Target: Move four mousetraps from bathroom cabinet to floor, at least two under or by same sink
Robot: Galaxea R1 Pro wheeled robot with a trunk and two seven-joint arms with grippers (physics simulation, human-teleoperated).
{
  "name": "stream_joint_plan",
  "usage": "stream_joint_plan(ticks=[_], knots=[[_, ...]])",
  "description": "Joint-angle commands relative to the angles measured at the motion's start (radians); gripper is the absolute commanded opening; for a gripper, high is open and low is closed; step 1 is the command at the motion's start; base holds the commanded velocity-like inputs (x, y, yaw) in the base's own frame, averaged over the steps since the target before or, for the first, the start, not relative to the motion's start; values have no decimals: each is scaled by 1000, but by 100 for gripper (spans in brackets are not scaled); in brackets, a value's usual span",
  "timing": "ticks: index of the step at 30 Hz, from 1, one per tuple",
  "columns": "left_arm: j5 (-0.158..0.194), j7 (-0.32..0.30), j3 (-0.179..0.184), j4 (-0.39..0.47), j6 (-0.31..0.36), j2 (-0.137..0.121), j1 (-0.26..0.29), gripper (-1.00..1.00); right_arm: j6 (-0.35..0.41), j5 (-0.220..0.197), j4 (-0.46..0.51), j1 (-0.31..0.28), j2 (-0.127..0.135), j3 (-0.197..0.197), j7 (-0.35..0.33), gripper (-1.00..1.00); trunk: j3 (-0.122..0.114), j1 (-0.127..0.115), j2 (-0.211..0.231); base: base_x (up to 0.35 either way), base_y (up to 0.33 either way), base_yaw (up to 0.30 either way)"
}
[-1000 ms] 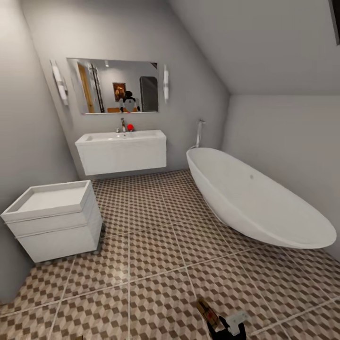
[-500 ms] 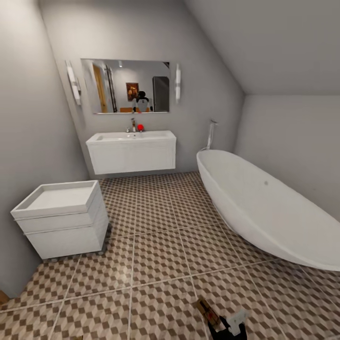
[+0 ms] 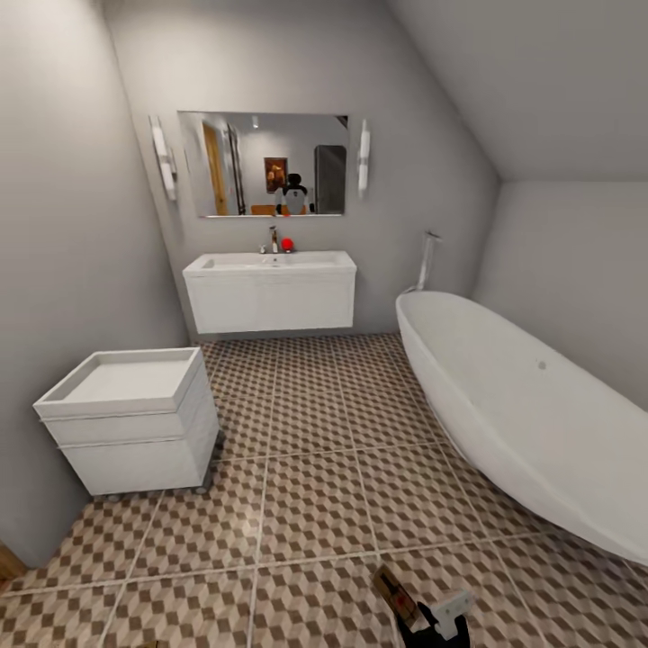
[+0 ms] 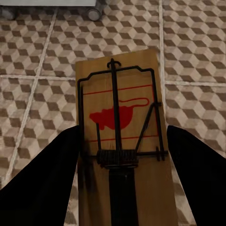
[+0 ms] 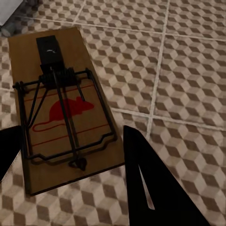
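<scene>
My left gripper (image 4: 123, 134) is shut on a mousetrap (image 4: 120, 117), a brown board with black wire and a red mouse print, held over the bathroom floor (image 4: 42, 70). Between the fingers of my right gripper (image 5: 70, 139) sits a second mousetrap (image 5: 61, 108), gripped above the tiles. In the head view that right gripper (image 3: 434, 623) and its mousetrap (image 3: 393, 589) show at the lower edge. The sink (image 3: 270, 263) hangs on the far wall, well ahead across the patterned floor (image 3: 306, 504). The cabinet is in view.
A white oval bathtub (image 3: 522, 423) runs along the right side. A white drawer unit on casters (image 3: 135, 432) stands against the left wall. A mirror (image 3: 265, 164) hangs above the sink, and a small red object (image 3: 287, 243) sits by the faucet. Open tiles lie between unit and tub.
The whole head picture has shifted right, so the camera has turned left. Both grippers keep their mousetraps as before.
</scene>
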State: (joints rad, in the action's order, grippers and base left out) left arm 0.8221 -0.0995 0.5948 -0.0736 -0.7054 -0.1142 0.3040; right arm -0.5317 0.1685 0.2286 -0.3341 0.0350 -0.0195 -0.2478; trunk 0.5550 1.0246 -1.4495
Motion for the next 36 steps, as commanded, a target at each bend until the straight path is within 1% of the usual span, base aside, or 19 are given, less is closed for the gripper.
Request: stream_joint_plan(ticks=[1,4,8,36], knots=[[11,-11,4,-4,-3,1,1,-100,-2,0,0,0,0,-3,-8,-100,1,0,0,244,-1,285],[11,-11,5,-3,-3,1,2,-100,-2,0,0,0,1,-3,-8,-100,1,0,0,244,0,211],[11,-11,4,-4,-3,1,2,-100,-1,0,0,0,1,-4,-8,-100,1,0,0,244,0,57],[11,-11,5,-4,-3,1,2,-100,0,0,0,0,0,-2,-8,-100,1,0,0,262,0,2]])
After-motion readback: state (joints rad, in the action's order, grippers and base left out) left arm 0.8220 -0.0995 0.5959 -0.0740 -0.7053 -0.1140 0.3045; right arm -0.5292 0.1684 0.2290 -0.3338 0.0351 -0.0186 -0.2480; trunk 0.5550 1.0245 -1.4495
